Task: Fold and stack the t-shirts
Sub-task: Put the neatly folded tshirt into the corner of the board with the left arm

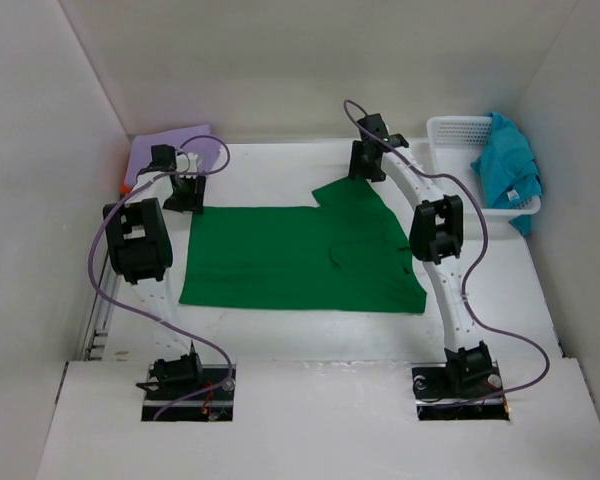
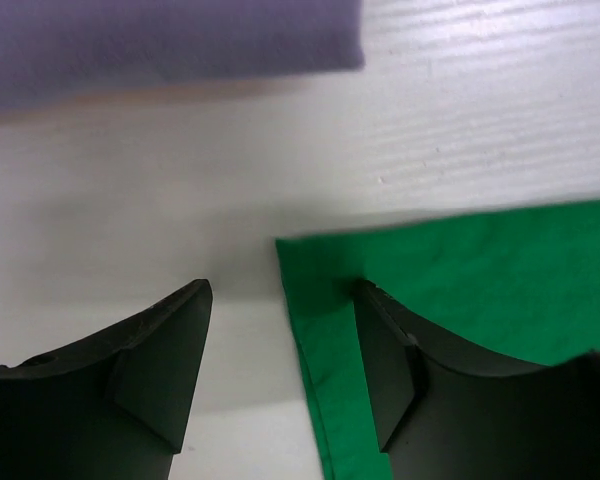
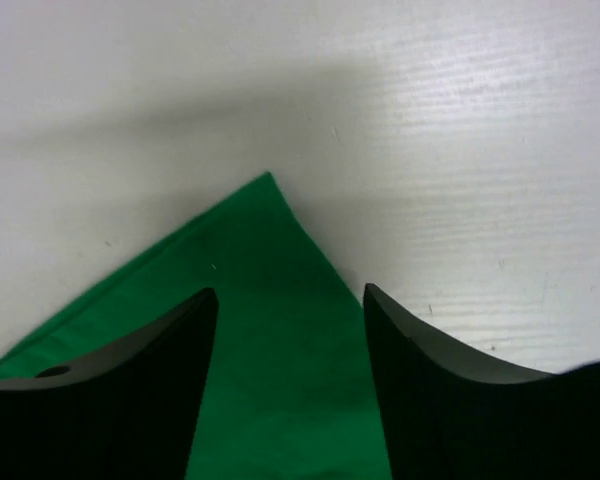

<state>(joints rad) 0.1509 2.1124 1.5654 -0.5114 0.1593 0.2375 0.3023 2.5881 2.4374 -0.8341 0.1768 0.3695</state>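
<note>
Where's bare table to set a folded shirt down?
Bare: far strip between lavender t-shirt and right gripper, behind green t-shirt; near strip between green t-shirt and arm bases. Crowded: far-left corner, and basket side with teal t-shirt.

three t-shirts: green [image 1: 280,265], lavender [image 1: 170,140], teal [image 1: 505,165]; one orange [image 1: 127,186] cloth sliver; one basket [image 1: 450,128]; two grippers, left [image 1: 185,198], right [image 1: 362,170]

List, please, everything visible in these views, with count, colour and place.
spread cloth t-shirt: one, green, table centre
folded cloth t-shirt: one, lavender purple, far-left corner
bunched cloth t-shirt: one, teal blue, in the basket
plastic mesh basket: one, white, far right
cloth sliver: one, orange, beside the folded t-shirt, unidentifiable
table: one, white, beneath all
left arm: one, black and white, jaws open astride the spread t-shirt's far-left corner
right arm: one, black and white, jaws open over its far pointed tip
</note>
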